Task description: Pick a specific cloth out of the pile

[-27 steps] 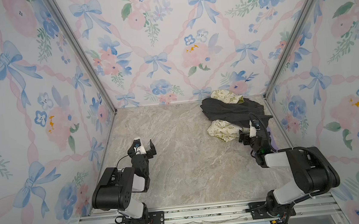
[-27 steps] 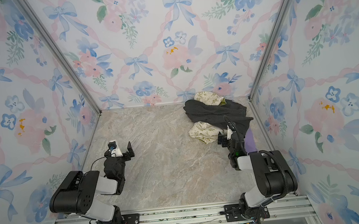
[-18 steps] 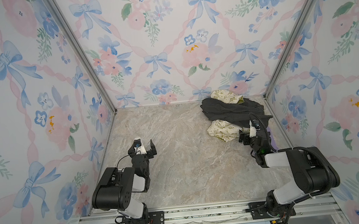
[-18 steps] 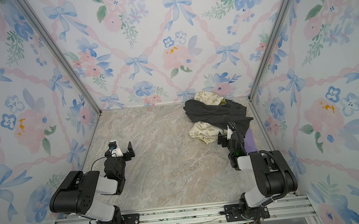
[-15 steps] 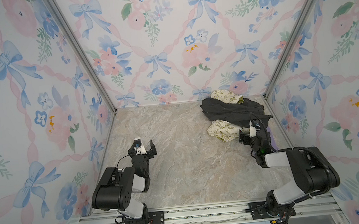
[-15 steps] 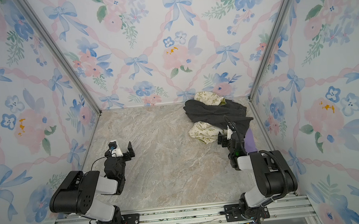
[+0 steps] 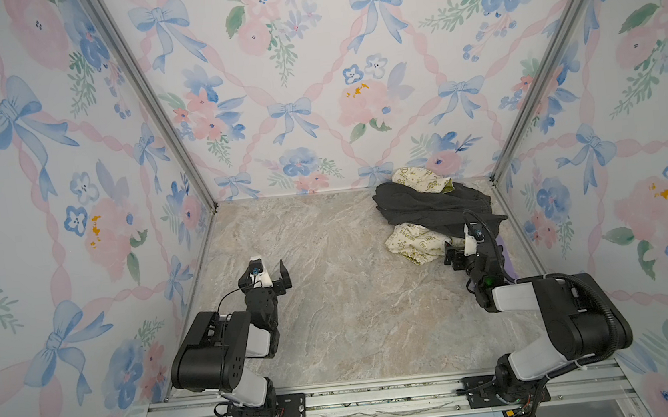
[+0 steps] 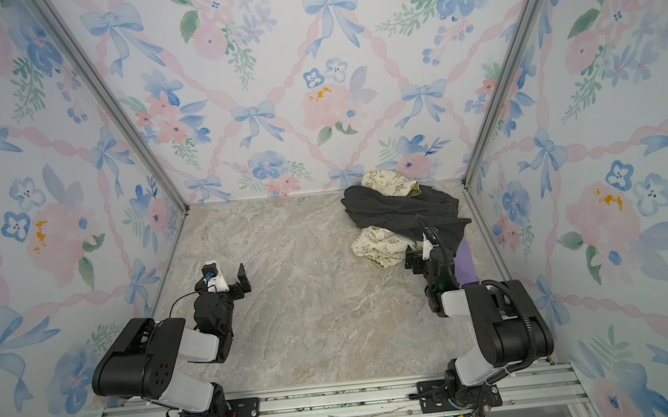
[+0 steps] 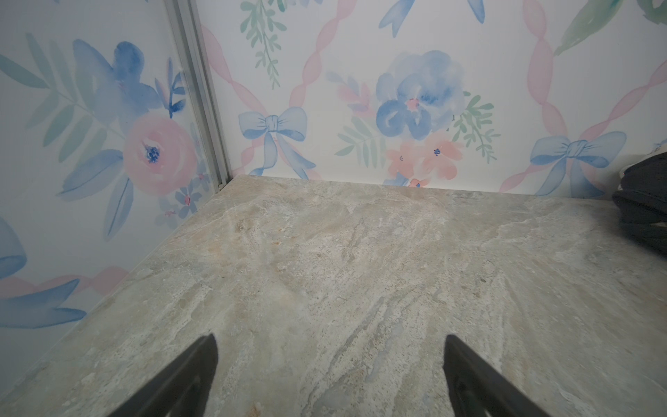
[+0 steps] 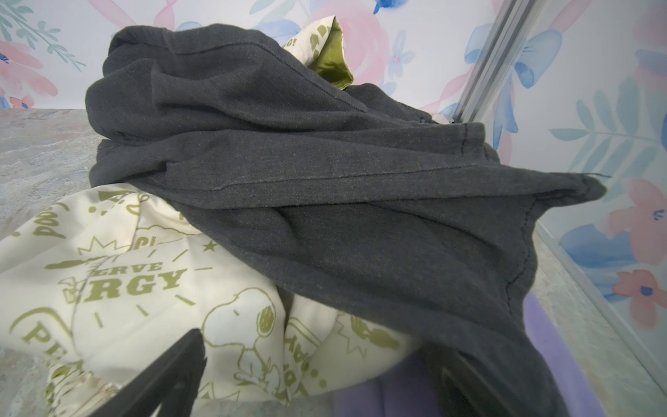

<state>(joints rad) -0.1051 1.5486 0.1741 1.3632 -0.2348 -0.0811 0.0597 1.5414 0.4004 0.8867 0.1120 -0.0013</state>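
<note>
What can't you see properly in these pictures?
- The purple cloth: mostly hidden under the black garment in the right wrist view; in a top view only a strip shows beside the right arm.
- Its lettering: none visible anywhere.
- The cream printed cloth: its middle is buried under the black garment, and some words are cut off.
- The right gripper: fingers run off the picture's edge.

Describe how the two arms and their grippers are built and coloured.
Both arms have bulky black housings joined by white segments, each bolted to a black plate on a silver rail. The left gripper and the right gripper have flat black fingers and carry a small white wrist camera mount. A thin black cable loops at the left wrist; a thicker black hose runs along the right arm, where a small green light shows.
</note>
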